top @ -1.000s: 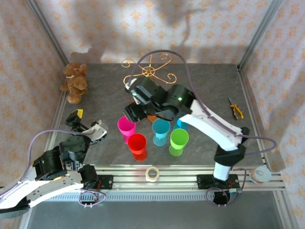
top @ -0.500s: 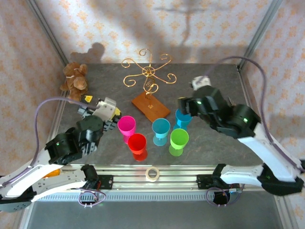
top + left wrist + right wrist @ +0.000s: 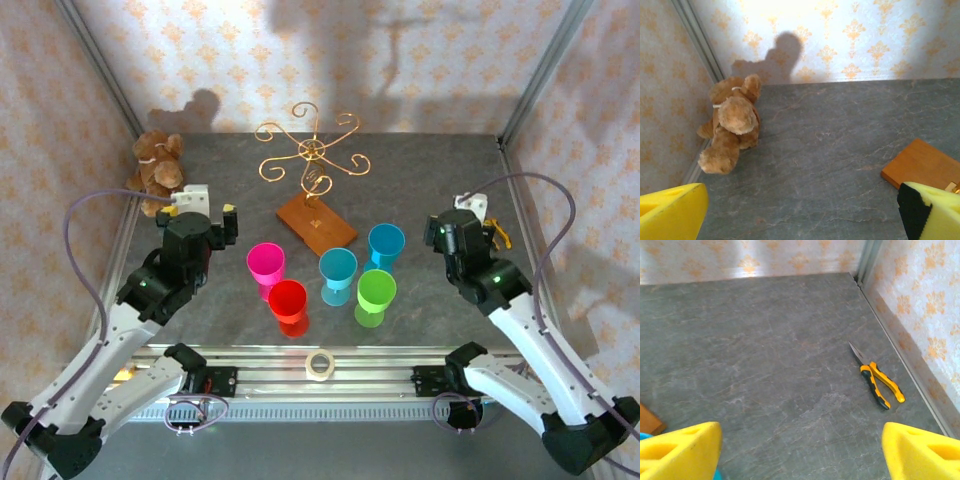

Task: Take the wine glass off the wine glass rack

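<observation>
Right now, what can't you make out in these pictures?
Rack base: left wrist view, cut by the right edge, near corner behind a finger of the left gripper.
Fingertips of the right gripper: right wrist view, cut by the bottom edge.
Pliers: top view, tip behind the right gripper.

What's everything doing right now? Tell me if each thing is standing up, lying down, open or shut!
wine glass rack: standing upright, arms bare
pink glass: upright on the table
red glass: upright
teal glass: upright
blue glass: upright
green glass: upright
teddy bear: sitting up
pliers: lying flat
tape roll: lying flat
left gripper: open, empty
right gripper: open, empty
</observation>
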`<move>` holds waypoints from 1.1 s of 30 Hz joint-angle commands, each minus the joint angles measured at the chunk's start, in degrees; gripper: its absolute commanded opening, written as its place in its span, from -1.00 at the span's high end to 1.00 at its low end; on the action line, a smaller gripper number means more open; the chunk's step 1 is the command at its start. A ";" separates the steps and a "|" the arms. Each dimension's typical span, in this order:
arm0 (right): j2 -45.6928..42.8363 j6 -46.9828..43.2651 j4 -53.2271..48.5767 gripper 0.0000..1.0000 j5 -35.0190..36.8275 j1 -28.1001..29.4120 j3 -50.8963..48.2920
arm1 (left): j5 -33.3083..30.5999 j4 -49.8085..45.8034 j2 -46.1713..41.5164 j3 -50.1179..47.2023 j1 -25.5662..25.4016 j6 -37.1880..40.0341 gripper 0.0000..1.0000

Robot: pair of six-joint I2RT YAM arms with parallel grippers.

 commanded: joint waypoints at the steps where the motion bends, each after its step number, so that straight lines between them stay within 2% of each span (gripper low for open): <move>1: -1.66 -1.53 13.29 -0.67 -0.04 -3.91 -4.34 | 2.75 7.36 0.84 -4.23 3.39 -4.10 -0.99; 5: 0.75 1.60 20.87 -0.66 -1.96 -9.16 -9.24 | 3.12 11.92 2.56 -7.67 7.73 -4.15 -0.99; 12: 6.77 -4.38 43.73 -0.67 0.07 -11.14 -20.91 | -1.40 23.74 7.20 -14.96 12.28 -0.11 -0.99; 17: 14.35 -5.58 51.86 -0.67 -2.90 -15.36 -24.36 | 5.59 42.48 12.90 -22.86 17.28 -0.06 -0.99; 24: 24.55 -8.02 61.13 -0.63 -3.58 -17.43 -25.50 | 8.03 57.71 22.65 -26.06 19.35 4.33 -1.00; 26: 25.87 -7.88 62.90 -0.64 -4.50 -17.76 -25.86 | 9.38 59.41 25.22 -25.47 19.89 5.84 -0.99; 27: 26.71 -8.10 64.42 -0.64 -4.87 -17.85 -26.24 | 10.27 56.99 25.47 -24.32 20.01 6.30 -0.99; 30: 28.89 -8.52 67.55 -0.65 -5.61 -17.92 -26.33 | 11.69 61.57 28.64 -24.68 20.59 9.07 -0.99; 33: 31.23 -9.12 70.87 -0.65 -8.17 -18.20 -25.87 | 13.95 56.34 30.16 -22.82 20.76 8.52 -0.99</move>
